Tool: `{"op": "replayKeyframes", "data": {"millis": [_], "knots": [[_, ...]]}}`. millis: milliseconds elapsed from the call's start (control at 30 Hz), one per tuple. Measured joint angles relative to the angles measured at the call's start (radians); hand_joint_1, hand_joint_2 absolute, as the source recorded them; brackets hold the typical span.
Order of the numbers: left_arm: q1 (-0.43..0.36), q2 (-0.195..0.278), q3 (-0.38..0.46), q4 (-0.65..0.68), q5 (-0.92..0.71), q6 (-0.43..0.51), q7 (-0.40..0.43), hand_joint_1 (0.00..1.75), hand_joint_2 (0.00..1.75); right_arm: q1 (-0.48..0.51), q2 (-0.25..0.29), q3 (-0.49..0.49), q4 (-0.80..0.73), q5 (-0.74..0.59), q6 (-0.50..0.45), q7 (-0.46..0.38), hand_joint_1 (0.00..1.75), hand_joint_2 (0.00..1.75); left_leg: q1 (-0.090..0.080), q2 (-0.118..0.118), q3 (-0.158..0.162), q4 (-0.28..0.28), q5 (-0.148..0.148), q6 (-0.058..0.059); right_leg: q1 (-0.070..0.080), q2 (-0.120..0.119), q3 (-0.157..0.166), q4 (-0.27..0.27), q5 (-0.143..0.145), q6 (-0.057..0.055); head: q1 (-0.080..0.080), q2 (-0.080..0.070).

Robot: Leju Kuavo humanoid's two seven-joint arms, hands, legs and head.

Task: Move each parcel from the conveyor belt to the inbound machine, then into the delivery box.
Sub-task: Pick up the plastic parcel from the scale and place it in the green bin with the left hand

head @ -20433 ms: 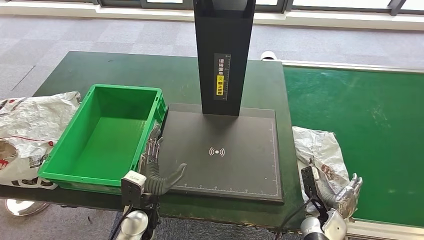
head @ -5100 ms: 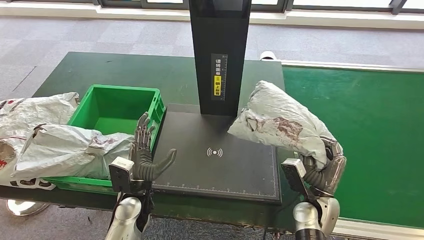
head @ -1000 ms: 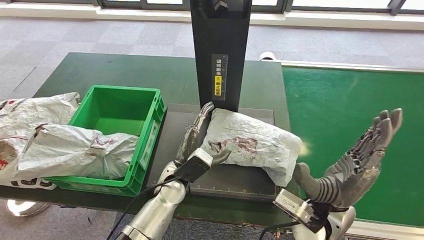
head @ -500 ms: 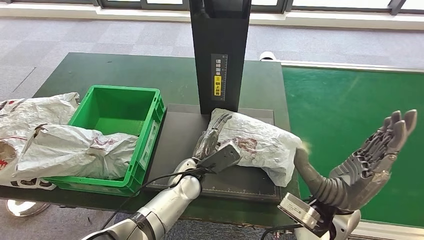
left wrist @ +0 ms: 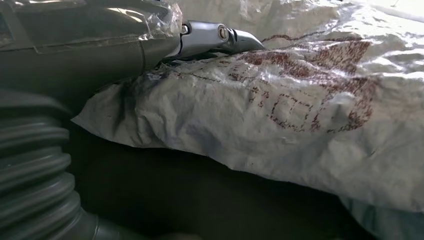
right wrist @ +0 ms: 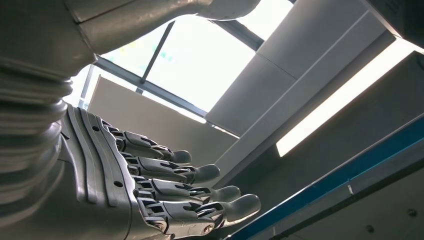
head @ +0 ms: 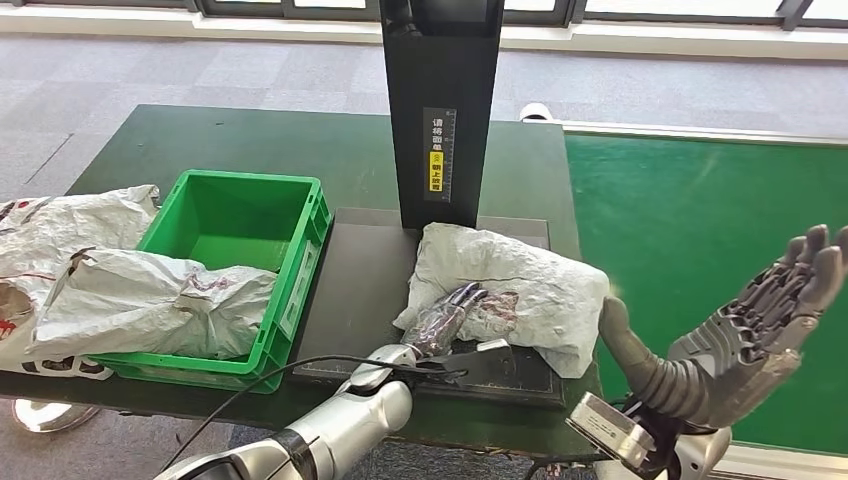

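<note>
Crumpled white plastic parcel (head: 520, 285) on black inbound machine plate (head: 350, 290); left robot hand (head: 445, 315) open on top of it; right robot hand (head: 745, 335) released. Next: green plastic delivery box (head: 290, 205).

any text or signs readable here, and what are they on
"请将面单" then a yellow patch with "朝上放置": vertical label on the black post of the inbound machine, small, so my reading is unsure.
Red-brown print on the parcel under the left hand: too smeared and crumpled to read.
Print on the parcel in the green delivery box: too small to read.
</note>
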Motion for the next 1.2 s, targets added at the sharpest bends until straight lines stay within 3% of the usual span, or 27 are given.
{"op": "replayKeyframes", "data": {"millis": [33, 133, 167, 433, 867, 1033, 1133, 1200], "knots": [[0.0, 0.0, -0.014, 0.002, -0.001, -0.002, 0.003, 0.24, 1.75, 0.0, 0.0, 0.0, -0.002, 0.0, 0.0, 0.0, 0.0, 1.75, 0.0, 0.0, 0.0, 0.0, 0.0, 0.0, 0.0, 0.0, 0.0, 0.0, 0.0, 0.0, 0.0, 0.0], [-0.002, 0.0, -0.042, 0.008, -0.004, -0.002, 0.007, 1.54, 1.75, 0.001, 0.0, 0.0, -0.008, -0.001, 0.0, 0.0, 0.0, 1.75, 0.0, 0.0, 0.0, 0.0, 0.0, 0.0, 0.0, 0.0, 0.0, 0.0, 0.0, 0.0, 0.0, 0.0], [-0.002, 0.0, -0.05, 0.01, -0.007, -0.002, 0.01, 1.75, 1.75, 0.001, 0.0, 0.0, -0.009, -0.002, 0.0, 0.0, 0.0, 1.75, 0.0, 0.0, 0.0, 0.0, 0.0, 0.0, 0.0, 0.0, 0.0, 0.0, 0.0, 0.0, 0.0, 0.0], [-0.015, 0.0, -0.115, 0.022, -0.027, 0.053, 0.06, 1.75, 1.75, 0.002, 0.0, 0.0, -0.015, -0.006, 0.0, 0.0, 0.0, 1.75, 0.0, 0.0, 0.001, 0.0, 0.0, 0.0, 0.0, 0.0, 0.001, 0.0, 0.0, 0.0, 0.0, 0.0], [-0.023, 0.0, -0.128, 0.055, -0.025, 0.107, 0.071, 1.75, 1.75, 0.002, 0.0, 0.0, -0.014, -0.019, 0.0, 0.0, 0.0, 1.75, 0.0, 0.0, 0.001, 0.0, 0.0, 0.0, 0.0, 0.0, 0.001, 0.0, 0.0, 0.0, 0.0, 0.0], [-0.024, 0.0, -0.137, 0.071, -0.074, 0.251, 0.141, 1.75, 1.75, 0.002, 0.0, 0.003, -0.014, -0.017, 0.0, 0.0, 0.0, 1.75, 0.0, 0.001, 0.002, -0.001, 0.0, 0.0, 0.0, 0.0, 0.001, 0.0, 0.0, 0.0, 0.0, 0.0], [-0.012, 0.004, -0.128, 0.056, -0.209, 0.336, 0.21, 1.75, 1.75, 0.002, 0.0, 0.003, -0.014, -0.015, 0.0, 0.0, 0.0, 1.75, 0.0, 0.001, 0.001, -0.001, 0.0, 0.0, 0.0, 0.0, 0.001, 0.0, 0.0, 0.0, 0.0, 0.0], [0.025, 0.012, -0.065, -0.015, -0.464, 0.375, 0.222, 1.75, 1.75, 0.003, 0.0, 0.003, -0.014, -0.015, 0.0, 0.0, 0.0, 1.75, 0.0, 0.001, 0.001, -0.001, 0.0, 0.0, 0.0, 0.001, 0.001, 0.0, 0.0, 0.0, 0.0, 0.0]]}}
